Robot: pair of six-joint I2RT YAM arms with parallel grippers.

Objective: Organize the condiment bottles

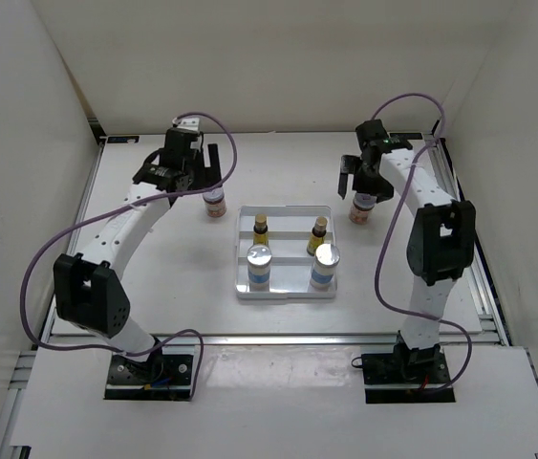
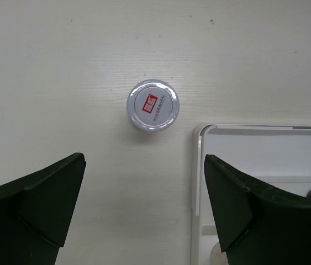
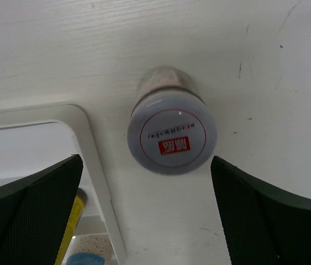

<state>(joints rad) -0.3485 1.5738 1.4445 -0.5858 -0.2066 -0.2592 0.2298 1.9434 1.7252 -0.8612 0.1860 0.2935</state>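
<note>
Hovering over a round, glossy-lidded jar (image 3: 172,138), right gripper (image 3: 146,176) spread.

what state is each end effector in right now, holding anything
left end effector: open, empty, squat jar just ahead
right end effector: open, empty, second squat jar just ahead

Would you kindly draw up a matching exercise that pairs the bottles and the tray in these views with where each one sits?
Things:
1. silver-capped bottles
2. amber bottles
3. squat jars
4. white tray

Places:
A. standing on the bare table, one at each side of the tray
B. the far row inside the tray
C. the middle of the table
D. the near row inside the tray

Pairs: 1-D, 2-B, 3-A, 4-C.
</note>
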